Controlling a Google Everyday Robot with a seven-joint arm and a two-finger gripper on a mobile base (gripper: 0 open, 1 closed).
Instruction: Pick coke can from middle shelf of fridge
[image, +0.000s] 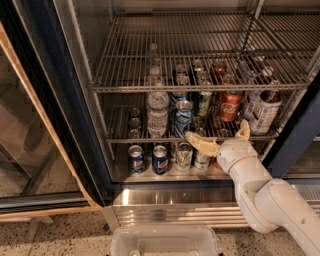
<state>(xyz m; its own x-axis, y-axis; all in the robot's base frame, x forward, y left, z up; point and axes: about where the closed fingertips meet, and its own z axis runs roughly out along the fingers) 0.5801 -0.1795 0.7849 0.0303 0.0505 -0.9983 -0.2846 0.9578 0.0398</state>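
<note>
The red coke can (230, 105) with white script stands on the middle shelf (122, 139), a wire rack, right of centre inside the blue-framed fridge (59, 95). My cream gripper (221, 137) is open and empty at that shelf's front rail. It is just below the can and slightly in front of it. One finger (201, 143) points left and the other rises at the right. The can's foot is in view above the rail and my wrist.
A water bottle (158, 112), a blue can (183, 118) and a green can (203, 102) stand left of the coke can. A white-and-brown container (264, 112) stands to its right. Pepsi cans (136, 159) sit on the floor below. A plastic bin (165, 242) lies in front.
</note>
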